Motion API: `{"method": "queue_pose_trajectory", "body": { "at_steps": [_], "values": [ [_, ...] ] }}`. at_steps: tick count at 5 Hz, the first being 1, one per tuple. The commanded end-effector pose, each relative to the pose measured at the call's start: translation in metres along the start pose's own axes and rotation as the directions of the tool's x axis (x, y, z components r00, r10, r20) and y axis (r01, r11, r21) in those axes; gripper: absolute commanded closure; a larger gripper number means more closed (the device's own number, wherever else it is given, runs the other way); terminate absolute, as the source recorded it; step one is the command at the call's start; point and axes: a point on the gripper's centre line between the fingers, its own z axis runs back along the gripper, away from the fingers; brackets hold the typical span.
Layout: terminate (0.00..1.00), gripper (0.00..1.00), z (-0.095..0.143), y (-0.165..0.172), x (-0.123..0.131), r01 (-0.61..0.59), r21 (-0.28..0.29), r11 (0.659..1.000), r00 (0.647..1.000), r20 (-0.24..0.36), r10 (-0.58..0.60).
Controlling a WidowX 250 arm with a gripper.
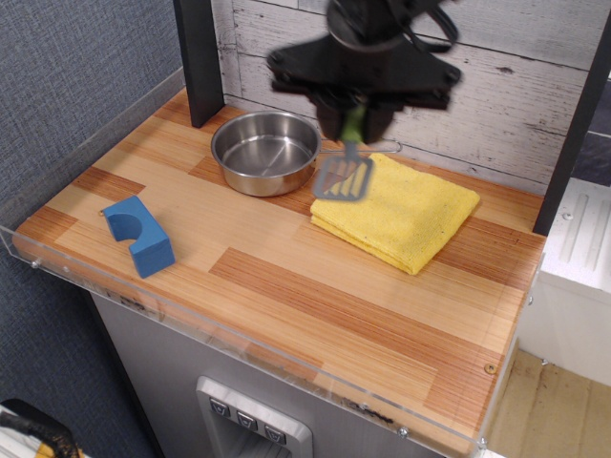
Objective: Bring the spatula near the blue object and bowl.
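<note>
My gripper (355, 122) is shut on the light-green handle of the spatula (345, 170) and holds it in the air, grey slotted blade hanging down. The blade hangs near the left side of the yellow cloth, just right of the steel bowl (264, 152). The bowl stands at the back of the wooden table with its thin wire handle pointing right. The blue block (139, 235) with the half-round notch lies at the front left, well away from the spatula. The gripper is motion-blurred.
A folded yellow cloth (406, 216) lies right of the bowl. A dark post (198, 57) stands at the back left. A clear plastic rim (239, 343) runs along the table's front edge. A white plank wall is behind.
</note>
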Motion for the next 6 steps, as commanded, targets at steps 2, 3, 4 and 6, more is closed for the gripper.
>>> {"method": "queue_pose_trajectory", "body": {
  "at_steps": [2,3,4,6],
  "values": [
    [0.00,1.00,-0.021,0.037,0.020,-0.050,0.071,0.996,0.999,0.004,0.050],
    [0.00,1.00,-0.028,0.056,0.018,-0.068,0.109,0.992,0.998,-0.001,0.069],
    [0.00,1.00,-0.029,0.078,0.017,-0.112,0.143,0.983,0.994,0.007,0.112],
    [0.00,1.00,-0.031,0.114,0.009,-0.158,0.208,0.965,0.987,0.003,0.160]
  ]
}}
